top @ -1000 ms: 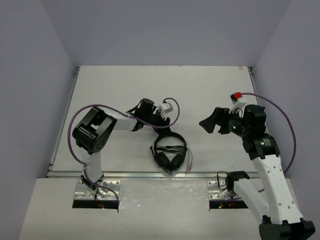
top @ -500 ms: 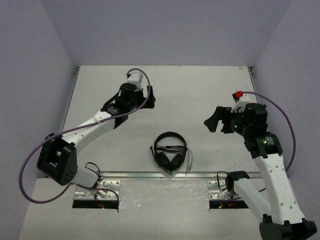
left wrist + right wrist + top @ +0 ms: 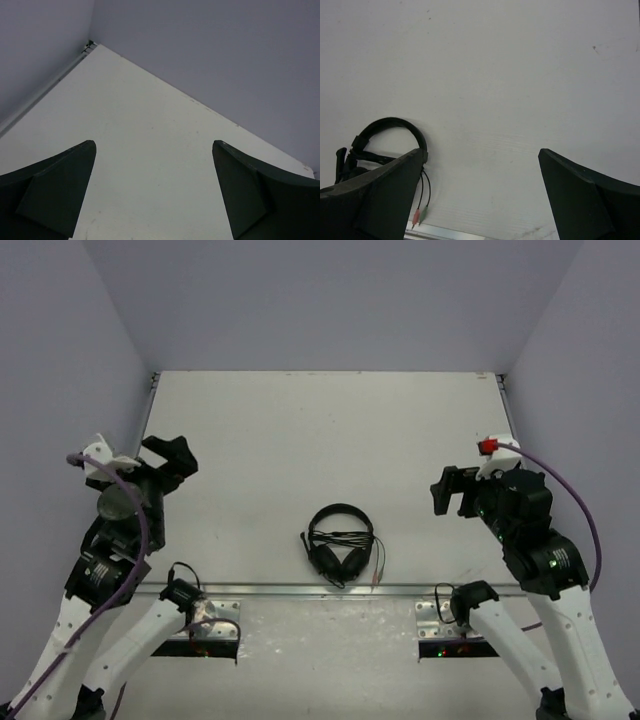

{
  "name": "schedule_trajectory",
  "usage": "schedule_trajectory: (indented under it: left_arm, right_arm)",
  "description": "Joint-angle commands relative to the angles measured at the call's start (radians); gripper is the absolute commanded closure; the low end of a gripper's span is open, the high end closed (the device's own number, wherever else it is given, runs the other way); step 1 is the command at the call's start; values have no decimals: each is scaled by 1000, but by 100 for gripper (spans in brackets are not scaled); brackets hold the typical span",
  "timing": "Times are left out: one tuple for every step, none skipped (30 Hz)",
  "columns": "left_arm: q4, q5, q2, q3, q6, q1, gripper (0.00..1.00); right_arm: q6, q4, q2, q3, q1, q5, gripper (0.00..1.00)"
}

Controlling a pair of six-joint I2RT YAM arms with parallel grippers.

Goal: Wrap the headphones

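Observation:
The black headphones (image 3: pixel 340 540) lie flat near the table's front edge, headband arched away from the arms, earcups toward them. Thin cable crosses between the cups, and its pink and green plugs (image 3: pixel 377 576) lie just to the right. My left gripper (image 3: pixel 172 456) is open and empty at the far left, well apart from the headset. My right gripper (image 3: pixel 452 494) is open and empty to the headset's right. The right wrist view shows the headband (image 3: pixel 395 123) and plugs (image 3: pixel 419 215) beside my left finger (image 3: pixel 380 195). In the left wrist view the left gripper (image 3: pixel 152 145) faces only bare table.
Grey walls enclose the white table (image 3: pixel 320 430) on three sides. A metal rail (image 3: pixel 300 590) runs along the front edge, just below the headphones. Purple cables (image 3: pixel 570 480) loop off both arms. The table's far corner (image 3: pixel 90 46) shows in the left wrist view.
My left arm has swung from beside the headphones up and out to the far left. My right gripper has drawn back a little to the right. The headphones have not moved.

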Motion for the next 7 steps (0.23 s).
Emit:
schedule_trajectory:
  left_arm:
    - [-54,-46,-55,-89,83,-2,0]
    - [-41,-72,-66,-115,86,-3,0]
    - [-27,-76,-79,-164,102,-2,0]
    - [-8,-74,-81,-176,106,-2,0]
    - [-7,-79,-74,-181,111,0,0]
    - [-7,-83,-69,-181,116,-2,0]
    - [-8,-99,-63,-177,120,-2,0]
  right_arm:
    - [-22,36,-83,-73,8,26,1]
    - [-20,62,-96,-90,8,24,1]
    - [-18,71,-110,-110,8,23,1]
    - [-15,75,-109,-113,8,17,1]
    - [-11,73,-104,-112,8,15,1]
    - [-8,70,-97,-106,8,12,1]
    - [-8,68,-83,-103,8,10,1]
